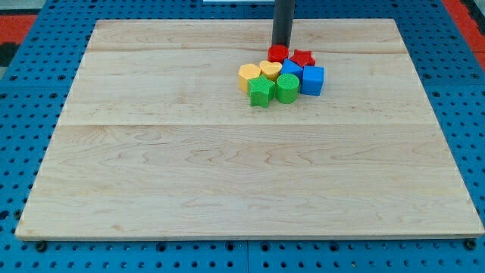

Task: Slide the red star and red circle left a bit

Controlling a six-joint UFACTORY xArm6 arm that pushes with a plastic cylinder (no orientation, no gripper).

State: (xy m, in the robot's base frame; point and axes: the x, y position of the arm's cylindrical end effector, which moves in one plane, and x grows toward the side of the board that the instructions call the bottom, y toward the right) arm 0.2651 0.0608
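The red circle point(277, 53) and the red star point(303, 58) sit side by side at the top of a tight cluster of blocks, upper middle of the wooden board point(151, 152). The circle is to the left of the star. My tip point(282, 45) stands just above the red circle, touching or almost touching its top edge. The rod rises straight up out of the view's top.
Below the red blocks lie a yellow hexagon point(248, 75), a yellow heart point(270, 70), a blue block point(291, 69), a blue cube point(312, 80), a green star point(261, 92) and a green cylinder point(286, 88). A blue perforated surface point(23, 114) surrounds the board.
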